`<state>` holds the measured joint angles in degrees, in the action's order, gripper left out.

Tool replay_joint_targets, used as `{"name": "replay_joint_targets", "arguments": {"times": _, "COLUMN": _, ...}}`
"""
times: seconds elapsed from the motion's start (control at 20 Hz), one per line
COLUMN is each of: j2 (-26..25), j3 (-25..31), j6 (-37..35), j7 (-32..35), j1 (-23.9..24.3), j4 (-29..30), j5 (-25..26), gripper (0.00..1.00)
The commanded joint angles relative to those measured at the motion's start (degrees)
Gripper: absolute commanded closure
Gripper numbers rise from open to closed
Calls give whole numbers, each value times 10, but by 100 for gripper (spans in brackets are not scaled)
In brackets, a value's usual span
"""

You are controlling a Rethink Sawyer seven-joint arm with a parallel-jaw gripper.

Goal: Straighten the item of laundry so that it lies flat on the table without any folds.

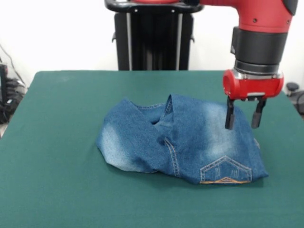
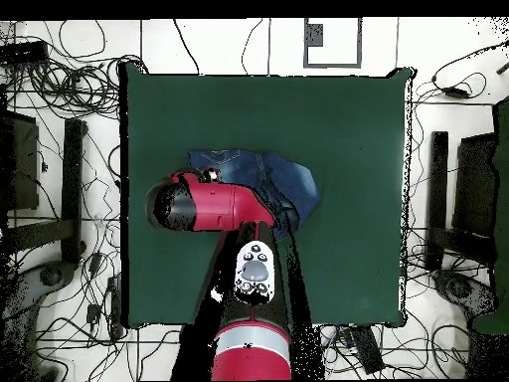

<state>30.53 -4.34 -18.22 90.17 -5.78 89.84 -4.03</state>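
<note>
One pair of jeans (image 1: 183,140) sits bunched in a rounded heap a little toward three o'clock of the middle of the green cloth table (image 1: 57,190): faded denim, tan seams, one orange-stitched pocket showing at its five o'clock corner. One gripper (image 1: 244,122) hangs over the heap's two o'clock side, its two thin black fingers (image 1: 230,116) parted with nothing between them.
</note>
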Motion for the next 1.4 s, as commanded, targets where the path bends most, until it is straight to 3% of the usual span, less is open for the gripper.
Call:
{"name": "replay_joint_targets", "arguments": {"times": 0.05, "j2": -8, "j3": 10, "j6": -19, "j7": 143, "j1": -29, "j4": 20, "j5": -29, "gripper": 0}}
{"name": "replay_joint_targets", "arguments": {"times": 0.7, "j2": -32, "j3": -18, "j6": -30, "j7": 159, "j1": -63, "j4": 7, "j5": -52, "gripper": 0}}
{"name": "replay_joint_targets", "arguments": {"times": 1.4, "j2": -70, "j3": -3, "j6": 71, "j7": 137, "j1": -38, "j4": 29, "j5": -36, "gripper": 0}}
